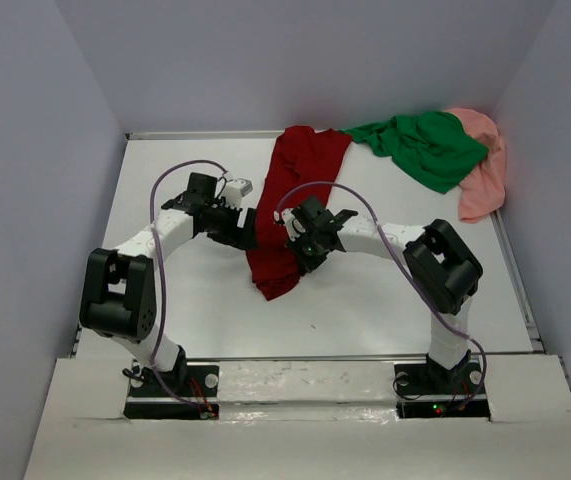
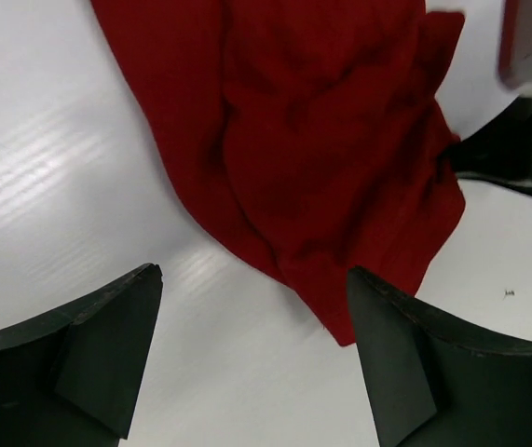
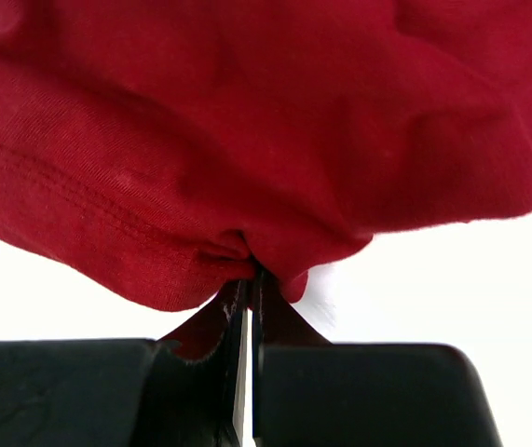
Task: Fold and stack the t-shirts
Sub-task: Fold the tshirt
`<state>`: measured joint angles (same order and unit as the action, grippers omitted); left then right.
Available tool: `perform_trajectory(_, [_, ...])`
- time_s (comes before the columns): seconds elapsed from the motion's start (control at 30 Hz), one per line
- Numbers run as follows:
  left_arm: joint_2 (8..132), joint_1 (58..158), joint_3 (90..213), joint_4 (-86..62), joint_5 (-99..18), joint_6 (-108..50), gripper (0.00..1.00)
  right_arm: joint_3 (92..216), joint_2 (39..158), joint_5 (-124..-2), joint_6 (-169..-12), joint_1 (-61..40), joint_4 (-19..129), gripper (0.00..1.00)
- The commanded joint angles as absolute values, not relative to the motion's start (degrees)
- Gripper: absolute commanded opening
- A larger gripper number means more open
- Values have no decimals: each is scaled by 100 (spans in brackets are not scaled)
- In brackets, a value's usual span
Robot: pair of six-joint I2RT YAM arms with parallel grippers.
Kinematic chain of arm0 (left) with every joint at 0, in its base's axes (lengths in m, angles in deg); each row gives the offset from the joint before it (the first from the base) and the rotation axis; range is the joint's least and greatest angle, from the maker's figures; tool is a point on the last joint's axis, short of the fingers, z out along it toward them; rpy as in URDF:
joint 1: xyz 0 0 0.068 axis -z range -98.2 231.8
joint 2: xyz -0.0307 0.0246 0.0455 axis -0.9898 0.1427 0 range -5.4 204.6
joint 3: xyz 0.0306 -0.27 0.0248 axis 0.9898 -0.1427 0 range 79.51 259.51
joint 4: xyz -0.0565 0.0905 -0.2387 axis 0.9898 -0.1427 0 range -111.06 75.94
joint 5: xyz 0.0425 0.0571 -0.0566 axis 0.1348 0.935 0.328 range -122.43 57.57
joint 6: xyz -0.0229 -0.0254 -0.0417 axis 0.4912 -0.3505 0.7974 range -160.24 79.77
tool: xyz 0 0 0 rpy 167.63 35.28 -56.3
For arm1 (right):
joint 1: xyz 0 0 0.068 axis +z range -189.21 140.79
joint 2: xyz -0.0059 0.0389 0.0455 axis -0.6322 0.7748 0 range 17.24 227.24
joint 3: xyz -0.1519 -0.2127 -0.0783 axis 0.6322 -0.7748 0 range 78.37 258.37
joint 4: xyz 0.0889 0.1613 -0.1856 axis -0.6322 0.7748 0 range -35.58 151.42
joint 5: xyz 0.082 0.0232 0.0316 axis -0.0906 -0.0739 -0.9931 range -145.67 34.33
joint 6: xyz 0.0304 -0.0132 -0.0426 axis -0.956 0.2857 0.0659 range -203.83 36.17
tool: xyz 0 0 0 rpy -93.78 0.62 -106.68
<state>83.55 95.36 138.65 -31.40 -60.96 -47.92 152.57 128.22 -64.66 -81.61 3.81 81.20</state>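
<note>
White tabletop spreads before us, and near its middle our right gripper pinches a bunched edge of the dark red t-shirt, while our left gripper hangs beside it, jaws spread wide, holding nothing. Farther back the red cloth runs to the far edge, meeting the bright green t-shirt, crumpled partly over the salmon pink t-shirt in the far right corner.

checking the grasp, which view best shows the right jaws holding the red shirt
Right wrist view: the jaws are shut on a bunched fold of the red shirt by its stitched hem. The top view shows the whole shirt, but the arm hides the pinch. The left wrist view shows its crumpled end and the dark tips of the right jaws at its edge.
</note>
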Motion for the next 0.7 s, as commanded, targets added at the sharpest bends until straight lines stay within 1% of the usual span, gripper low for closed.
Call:
perform_trajectory(0.0, [8741, 9656, 14086, -4040, -6950, -5315, 89, 15053, 13080, -5989, -8075, 306, 8606, 0])
perform_trajectory(0.27, [9120, 9998, 14306, -4622, -7522, -5790, 90, 15176, 13097, -6068, -8119, 254, 8667, 0])
perform_trajectory(0.4, [9233, 10165, 14411, -5017, -8040, -6141, 90, 15220, 13159, -6033, -8128, 254, 8667, 0])
perform_trajectory(0.6, [9286, 10447, 14262, -5141, -8120, -6264, 92, 15273, 13097, -6006, -8146, 254, 8676, 0])
perform_trajectory(0.67, [9339, 10526, 14244, -5098, -7954, -6195, 93, 15343, 13045, -5971, -8128, 254, 8711, 0])
